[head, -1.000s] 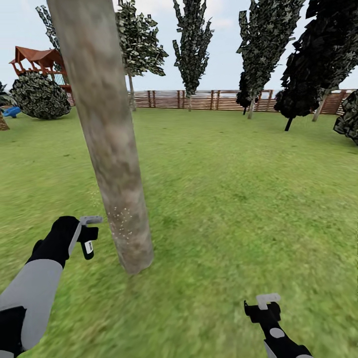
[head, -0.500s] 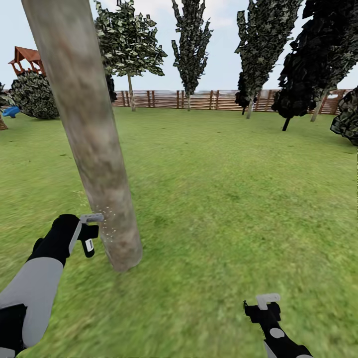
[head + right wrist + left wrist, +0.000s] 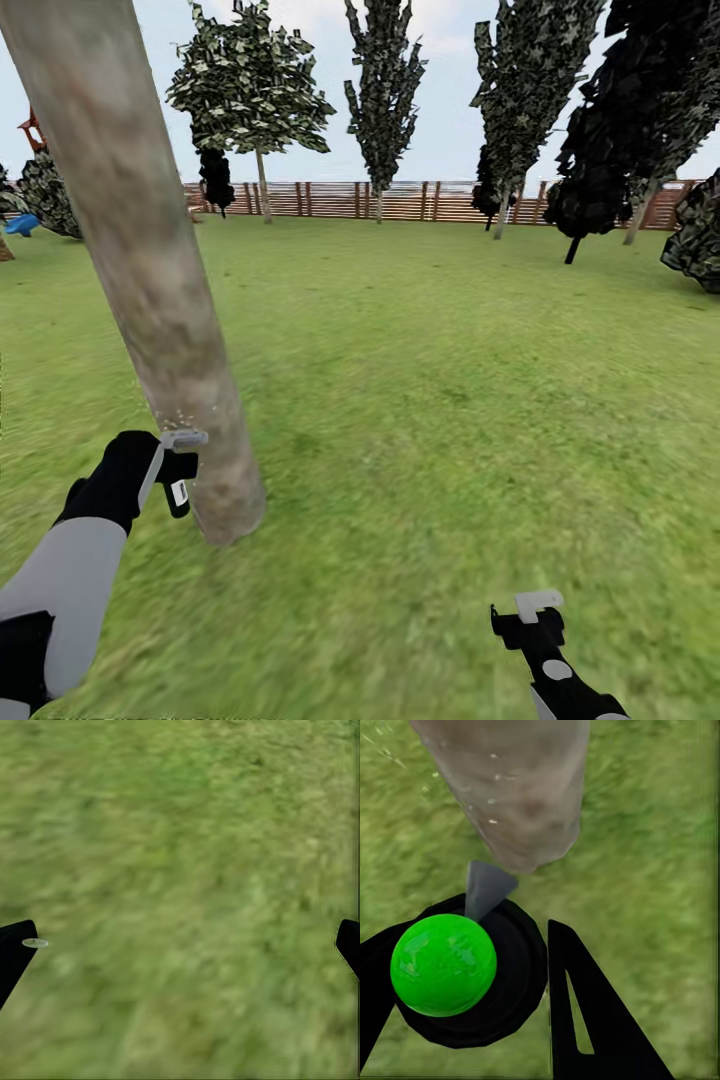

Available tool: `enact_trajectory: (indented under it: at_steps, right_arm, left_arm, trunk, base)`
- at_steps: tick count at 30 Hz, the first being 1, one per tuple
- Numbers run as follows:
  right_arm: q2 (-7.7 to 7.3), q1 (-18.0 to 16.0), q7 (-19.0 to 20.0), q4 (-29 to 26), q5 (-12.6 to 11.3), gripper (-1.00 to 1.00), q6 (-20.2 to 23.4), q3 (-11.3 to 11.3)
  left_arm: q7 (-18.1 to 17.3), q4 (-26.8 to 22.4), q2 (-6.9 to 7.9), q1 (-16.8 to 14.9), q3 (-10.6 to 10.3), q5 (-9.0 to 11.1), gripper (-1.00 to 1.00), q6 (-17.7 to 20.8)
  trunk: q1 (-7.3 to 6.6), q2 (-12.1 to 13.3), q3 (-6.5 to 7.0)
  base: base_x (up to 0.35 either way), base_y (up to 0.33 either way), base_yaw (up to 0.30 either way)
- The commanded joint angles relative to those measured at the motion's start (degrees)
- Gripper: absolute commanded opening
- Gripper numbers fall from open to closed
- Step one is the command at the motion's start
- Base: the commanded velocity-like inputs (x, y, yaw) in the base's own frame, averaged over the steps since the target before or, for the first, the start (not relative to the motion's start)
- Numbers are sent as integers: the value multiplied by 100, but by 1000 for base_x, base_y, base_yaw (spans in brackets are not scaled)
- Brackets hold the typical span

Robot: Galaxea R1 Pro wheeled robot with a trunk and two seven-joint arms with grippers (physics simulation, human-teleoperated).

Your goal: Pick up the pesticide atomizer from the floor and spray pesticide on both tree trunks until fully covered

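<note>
**Lawn, trunk and sprayer at the left tool**

Green lawn (image 3: 430, 380) runs back to a brown slat fence (image 3: 400, 200), with leafy trees (image 3: 255, 85) and dark conifers (image 3: 385, 80) standing before it.

A thick, pale grey-tan tree trunk (image 3: 150, 260) rises from the grass just ahead of the left tool (image 3: 172, 470), leaning in the head view. Fine white specks dot its bark near the tool's height. The left tool is closed around the pesticide atomizer (image 3: 465, 967), a black body with a bright green round top; its grey nozzle (image 3: 484, 889) points at the foot of the trunk and sits just short of it.

The right tool (image 3: 535, 615) hangs low over bare grass, well apart from the trunk. In its wrist view its two black fingers (image 3: 15, 952) stand spread wide, with nothing between them.
</note>
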Motion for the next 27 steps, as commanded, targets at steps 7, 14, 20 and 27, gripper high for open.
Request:
enact_trajectory:
  at_steps: [7,14,20,27]
  right_arm:
    - [10,-5,-16,10,60,100,-23,-35]
    - [5,-5,-13,9,58,100,-23,-37]
    - [1,-5,-13,10,60,100,-23,-38]
    - [1,-5,-7,9,60,100,-23,-38]
  left_arm:
    - [-53,-7,5,64,8,-71,-100,21]
    - [-17,-7,12,70,8,-72,-100,21]
    - [-9,-7,14,71,8,-72,-100,21]
    - [-9,-7,16,71,8,-72,-100,21]
  trunk:
    - [-1,-2,-5]
    - [-1,-2,-5]
    - [-1,-2,-5]
    - [-1,-2,-5]
  base:
    - [77,-272,236]
    - [183,-239,172]
    - [189,-235,4]
    - [146,-244,0]
